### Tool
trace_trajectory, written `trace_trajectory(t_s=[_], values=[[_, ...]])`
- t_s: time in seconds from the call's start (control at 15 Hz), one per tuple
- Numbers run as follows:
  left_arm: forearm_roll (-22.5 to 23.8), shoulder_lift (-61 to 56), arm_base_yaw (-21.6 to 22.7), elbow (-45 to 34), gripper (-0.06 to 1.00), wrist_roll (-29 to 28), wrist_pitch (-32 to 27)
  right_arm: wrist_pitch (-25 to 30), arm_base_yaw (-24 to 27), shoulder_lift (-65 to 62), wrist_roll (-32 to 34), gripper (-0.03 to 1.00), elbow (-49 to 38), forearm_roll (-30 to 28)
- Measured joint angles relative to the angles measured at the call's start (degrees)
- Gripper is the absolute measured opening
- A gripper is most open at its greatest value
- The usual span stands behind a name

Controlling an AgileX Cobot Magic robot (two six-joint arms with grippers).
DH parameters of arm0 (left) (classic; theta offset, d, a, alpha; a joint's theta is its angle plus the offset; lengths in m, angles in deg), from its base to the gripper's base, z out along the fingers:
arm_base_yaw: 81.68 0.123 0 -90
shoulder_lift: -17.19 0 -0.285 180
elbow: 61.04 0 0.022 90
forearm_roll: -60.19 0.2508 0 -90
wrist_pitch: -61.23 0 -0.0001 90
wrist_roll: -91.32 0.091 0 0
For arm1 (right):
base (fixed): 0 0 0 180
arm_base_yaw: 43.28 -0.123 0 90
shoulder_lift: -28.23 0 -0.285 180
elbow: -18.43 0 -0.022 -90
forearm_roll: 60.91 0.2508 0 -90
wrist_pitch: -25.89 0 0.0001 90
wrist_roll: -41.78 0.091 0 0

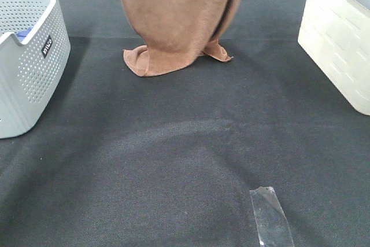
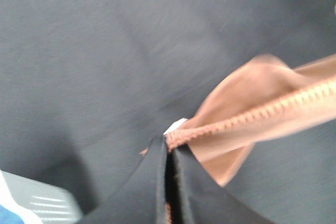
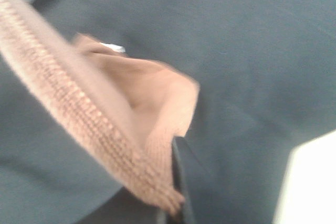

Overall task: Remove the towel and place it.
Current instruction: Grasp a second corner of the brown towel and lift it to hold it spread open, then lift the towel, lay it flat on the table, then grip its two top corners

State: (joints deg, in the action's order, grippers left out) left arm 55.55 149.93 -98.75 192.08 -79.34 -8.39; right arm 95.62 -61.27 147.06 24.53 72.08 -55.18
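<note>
One strip of clear tape [image 1: 270,215] lies nearest me on the black tabletop [image 1: 173,160], with bare cloth past it. Further back the brown towel [image 1: 173,15] hangs straight down, long axis vertical, its lower edge crumpled on the tabletop. My left tool [image 2: 168,153] has its jaws closed on the upper hem, and the right tool [image 3: 177,192] looks clamped on the same hem. The towel hangs below both, shared evenly. A perforated grey basket [image 1: 29,56] stands off left.
</note>
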Motion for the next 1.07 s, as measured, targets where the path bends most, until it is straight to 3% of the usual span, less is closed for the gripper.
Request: trace_trajectory(t_s=[0.27, 0.53, 0.8, 1.07], values=[[-1.78, -16.27, -1.20, -25.61, 0.00, -0.29, 0.00, 0.00, -0.11, -9.45, 0.00, 0.01, -16.67, 2.52], [-1.15, -32.66, -7.05, -48.07, 0.00, -0.92, 0.17, -0.11, -0.11, -22.69, 0.00, 0.01, -35.52, 3.61], [-1.66, -47.84, -9.28, -60.05, 0.00, -5.96, 0.80, -1.15, -0.74, -37.82, -0.06, 0.01, -53.29, 6.13], [-5.96, -56.49, -9.51, -66.46, 0.00, -6.70, 0.97, -1.89, -0.80, -46.12, -0.52, 0.01, -60.10, 7.96]])
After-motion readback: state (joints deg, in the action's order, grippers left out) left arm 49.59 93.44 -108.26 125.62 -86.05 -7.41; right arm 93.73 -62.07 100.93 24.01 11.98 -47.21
